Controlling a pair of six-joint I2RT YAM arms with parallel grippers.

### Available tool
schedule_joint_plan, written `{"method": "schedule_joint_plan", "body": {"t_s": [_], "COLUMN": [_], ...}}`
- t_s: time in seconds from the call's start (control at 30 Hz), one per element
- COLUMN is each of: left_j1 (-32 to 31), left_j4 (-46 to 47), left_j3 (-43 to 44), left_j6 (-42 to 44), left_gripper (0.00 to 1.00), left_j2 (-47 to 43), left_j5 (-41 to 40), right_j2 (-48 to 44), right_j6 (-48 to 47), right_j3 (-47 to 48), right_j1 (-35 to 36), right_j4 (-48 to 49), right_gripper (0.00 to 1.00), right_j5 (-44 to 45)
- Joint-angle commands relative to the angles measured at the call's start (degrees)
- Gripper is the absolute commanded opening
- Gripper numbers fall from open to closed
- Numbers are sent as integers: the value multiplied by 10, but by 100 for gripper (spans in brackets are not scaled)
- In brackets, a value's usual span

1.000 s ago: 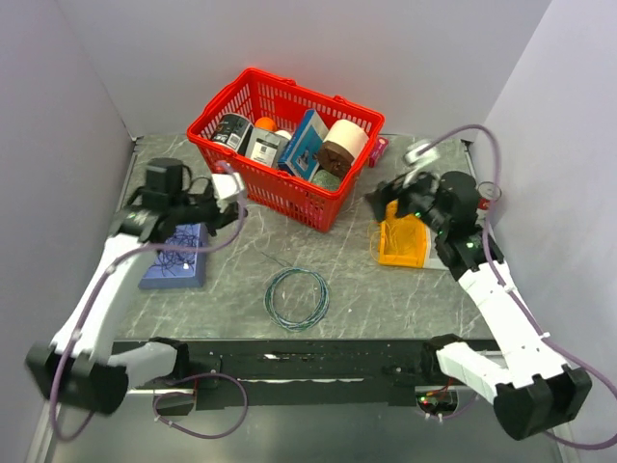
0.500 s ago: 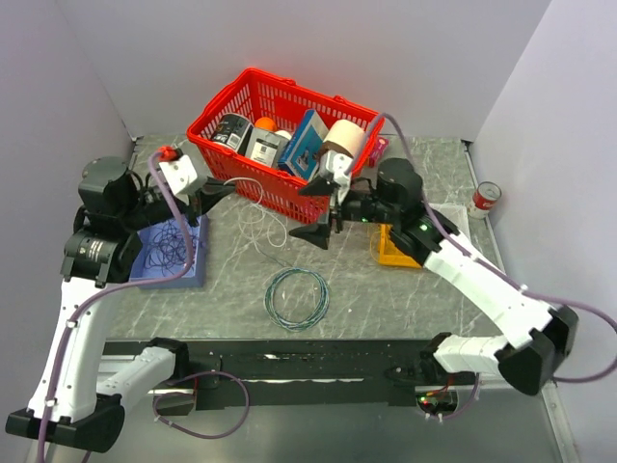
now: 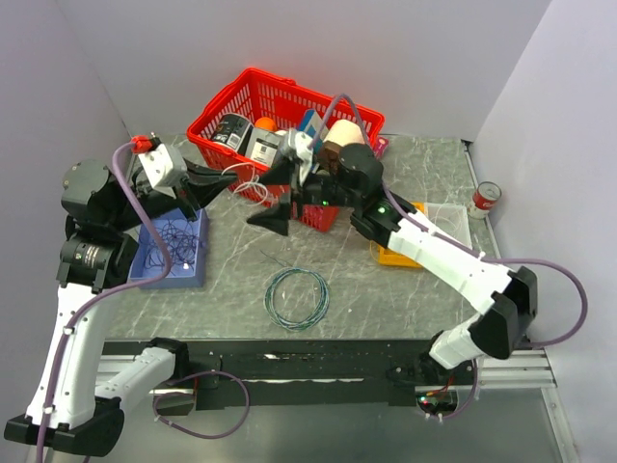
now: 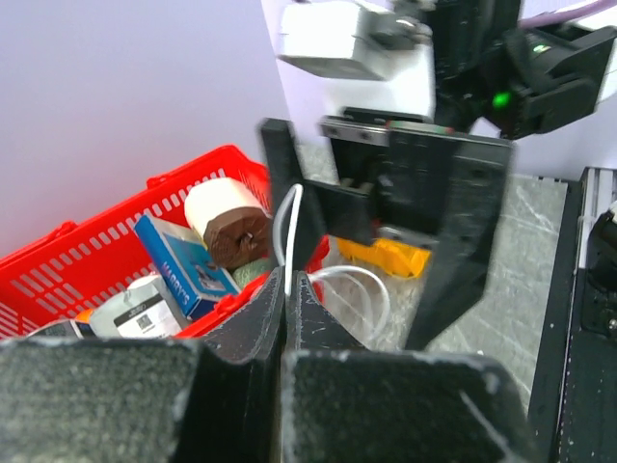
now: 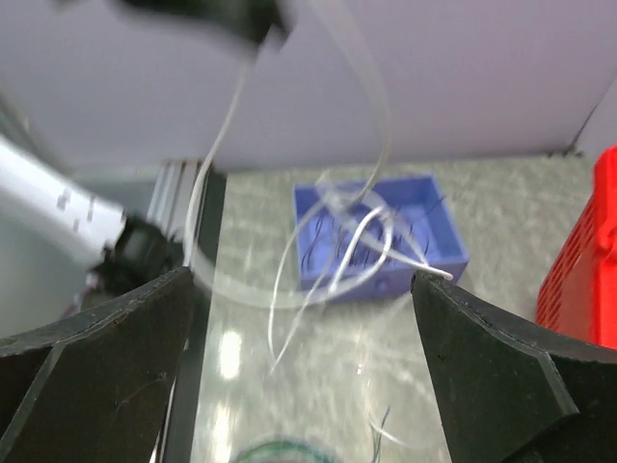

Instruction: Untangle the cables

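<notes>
Cable (image 4: 288, 236), hair-thin and white, is curling from the left gripper's (image 4: 286, 282) pinched-shut black jaws; the right gripper (image 3: 273, 196) is gaping wide, holding nothing; blur is smearing its loops.

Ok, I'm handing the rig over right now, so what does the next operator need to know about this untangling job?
The left gripper is shut on the white cable, held up in front of the red basket.
The right gripper is open and faces the left one. The white loops hang just ahead of it, not gripped.
The dark wires lie tangled in the blue tray. A thin strand lies on the table near the green ring.
Done: white cable lifted.
Left: pull its loops apart, then sort the tray.
</notes>
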Motion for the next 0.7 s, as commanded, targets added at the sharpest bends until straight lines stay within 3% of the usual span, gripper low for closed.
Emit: {"method": "schedule_joint_plan", "body": {"t_s": [0.0, 0.07, 0.1, 0.17, 0.2, 0.23, 0.27, 0.5, 0.67], "left_j1": [3, 3, 3, 3, 3, 3, 3, 20, 35], "left_j4": [48, 54, 55, 59, 59, 61, 68, 164, 295], "left_j3": [-7, -10, -10, -13, -14, -16, -19, -1, 29], "left_j6": [-37, -43, -44, -48, -48, -48, -50, -76, -45], "left_gripper": [1, 1, 1, 1, 1, 1, 1, 1, 1], "left_j2": [-2, -3, -2, -3, -2, -3, -3, -2, 8], "left_j5": [19, 17, 17, 13, 10, 7, 4, -62, -174], "right_j2": [41, 64, 71, 72, 68, 59, 54, 42, 50], "right_j6": [51, 45, 44, 39, 35, 31, 29, 59, 62], "right_j3": [72, 91, 105, 105, 96, 90, 86, 35, -12], "right_j1": [2, 4, 4, 3, 3, 3, 0, -63, -82], "right_j4": [27, -5, -15, -27, -26, -26, -27, -58, -74], "right_gripper": [96, 81, 58, 38, 18, 5, 0, 0, 0], "right_j5": [49, 48, 52, 59, 64, 81, 94, 124, 150]}}
